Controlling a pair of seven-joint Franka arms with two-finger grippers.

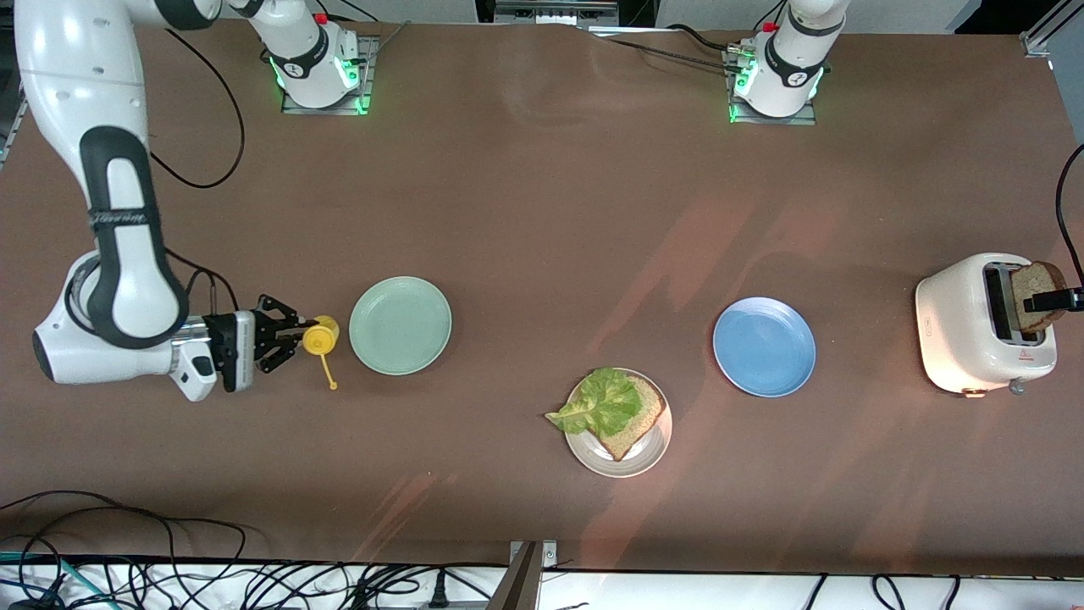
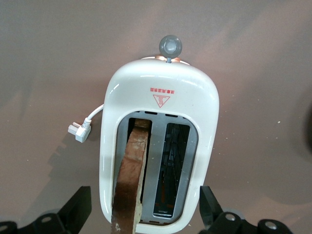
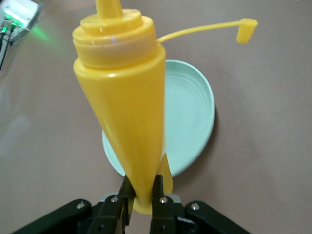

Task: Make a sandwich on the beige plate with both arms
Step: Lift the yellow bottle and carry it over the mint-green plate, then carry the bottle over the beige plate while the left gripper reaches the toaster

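The beige plate (image 1: 659, 451) lies near the front camera with one slice of brown bread (image 1: 640, 424) on it and a green lettuce leaf (image 1: 603, 402) on top. A second bread slice (image 1: 1037, 292) (image 2: 134, 165) stands in one slot of the white toaster (image 1: 974, 326) (image 2: 161, 97). My left gripper (image 1: 1054, 299) (image 2: 145, 204) hangs open over the toaster, one finger either side of it. My right gripper (image 1: 298, 335) (image 3: 141, 187) is shut on a yellow squeeze bottle (image 1: 321, 337) (image 3: 126, 107), pinching it low down.
A mint-green plate (image 1: 400, 325) (image 3: 190, 112) lies right beside the bottle. A blue plate (image 1: 764, 346) lies between the beige plate and the toaster. The bottle's tethered cap (image 1: 333, 385) (image 3: 246, 30) hangs loose. The toaster's plug (image 2: 78, 130) rests on the table.
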